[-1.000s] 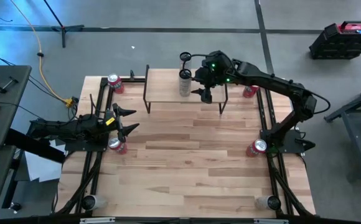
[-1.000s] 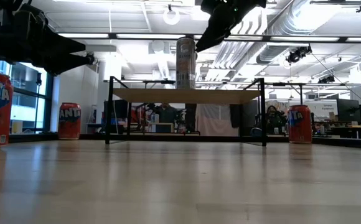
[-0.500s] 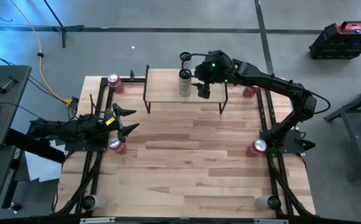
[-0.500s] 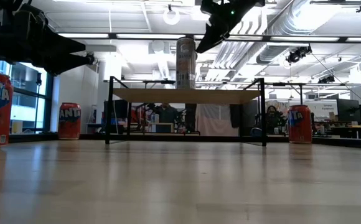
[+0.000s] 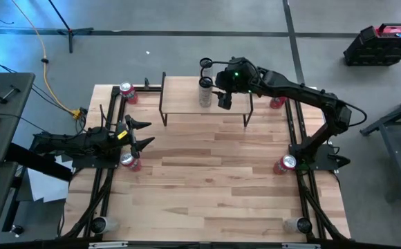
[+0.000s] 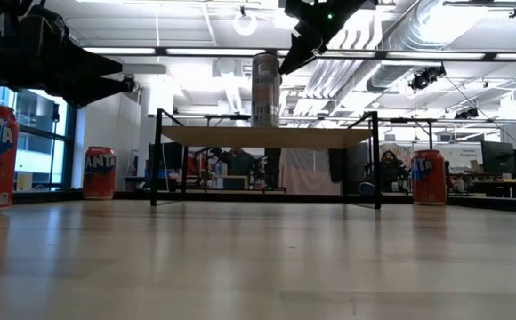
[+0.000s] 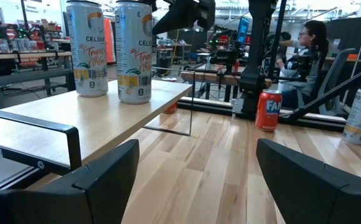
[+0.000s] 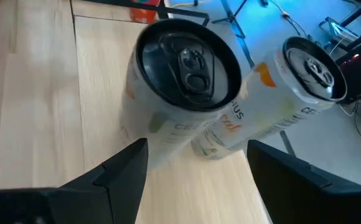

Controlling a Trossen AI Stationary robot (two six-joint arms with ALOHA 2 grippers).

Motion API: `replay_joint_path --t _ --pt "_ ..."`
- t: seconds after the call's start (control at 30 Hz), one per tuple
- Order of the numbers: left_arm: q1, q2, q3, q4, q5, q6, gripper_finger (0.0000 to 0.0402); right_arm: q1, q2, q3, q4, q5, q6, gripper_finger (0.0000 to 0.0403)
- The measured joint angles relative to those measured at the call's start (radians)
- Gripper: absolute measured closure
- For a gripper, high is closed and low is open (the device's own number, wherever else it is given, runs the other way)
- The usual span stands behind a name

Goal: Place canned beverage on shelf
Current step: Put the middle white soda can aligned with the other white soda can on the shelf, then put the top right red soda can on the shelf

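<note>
A: Where is the canned beverage seen?

B: 1 white can [image 5: 204, 91] is stood upright on the shelf [image 5: 187, 104], at its front part, beside a 2nd white can [image 5: 205, 64] at the rear edge. In the low view the can [image 6: 265, 89] is shown on the light plank [image 6: 267, 136], clear of any finger.

A: And the right claw?

B: The right claw [image 5: 225, 100] is held above the shelf, just beside the can, its fingers spread and nothing gripped. In the right wrist view both can tops [image 8: 187, 62] [image 8: 311, 68] are seen beyond the 2 parted fingers [image 8: 115, 177].

A: The left arm?

B: The left claw [image 5: 140, 133] is kept at the worktop's [image 5: 214, 180] left side, spread wide and empty, next to an orange can [image 5: 128, 161]. Further orange cans are stood at the far left corner [image 5: 126, 91] and on the right side [image 5: 285, 164].
</note>
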Motion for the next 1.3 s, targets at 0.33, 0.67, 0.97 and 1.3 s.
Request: replay_joint_path --t 0.33,0.67,0.97,1.3 --pt "0.000 0.000 0.000 0.000 0.000 0.000 0.0088 0.000 0.000 0.000 0.034 0.001 0.011 0.0144" --pt "0.000 0.000 0.000 0.000 0.000 0.000 0.0088 0.000 0.000 0.000 0.034 0.038 -0.008 0.0144" --pt "0.000 0.000 0.000 0.000 0.000 0.000 0.0088 0.000 0.000 0.000 -0.001 0.050 -0.013 0.0144" --pt "0.000 0.000 0.000 0.000 0.000 0.000 0.0088 0.077 0.000 0.000 -0.170 0.097 0.062 0.0144"
